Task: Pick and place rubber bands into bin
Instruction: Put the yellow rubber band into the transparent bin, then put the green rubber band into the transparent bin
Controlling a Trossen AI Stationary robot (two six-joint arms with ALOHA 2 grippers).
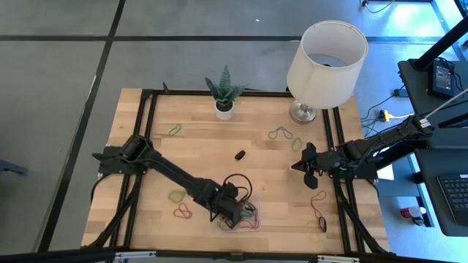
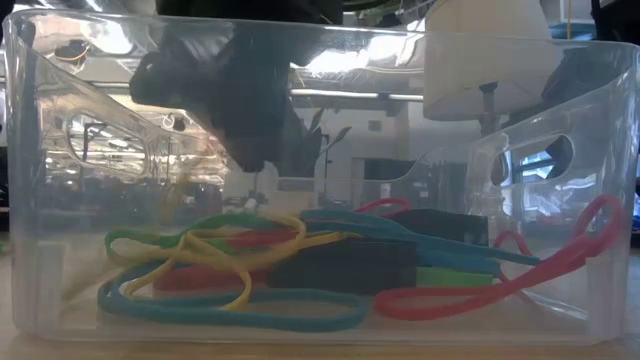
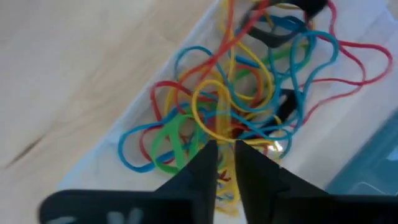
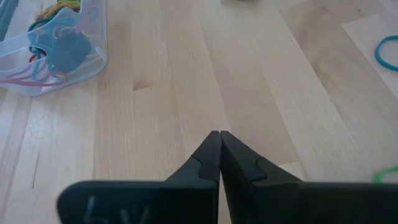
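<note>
The bin (image 1: 252, 217) is a clear tray near the table's near edge and fills the low view (image 2: 40, 200). Inside lie several rubber bands (image 3: 186, 134) in red, yellow, green and blue, with dark chunky pieces (image 2: 345, 265). My left gripper (image 3: 225, 148) hangs over the bin's pile (image 1: 230, 210), fingers slightly open above a yellow band. My right gripper (image 4: 219, 134) is shut on nothing and hovers over bare wood at the table's right side (image 1: 306, 165). Loose bands lie on the wood: green (image 1: 175, 131), grey (image 1: 279, 134), red (image 1: 182, 212), red (image 1: 318, 199), yellow (image 1: 319, 221). My left gripper points at a yellow band strand (image 3: 227, 134) with its two fingertips, coming from above and slanting down into the bin. The strand runs straight out ahead of the fingers into the pile. The gripper's tip (image 2: 255, 160) stays above the heap.
A small black piece (image 1: 239, 154) lies mid-table. A white plant pot (image 1: 224, 109) and a lamp (image 1: 325, 58) stand along the far edge. Open wood lies between the two arms. The bin shows far off in the right wrist view (image 4: 50, 50).
</note>
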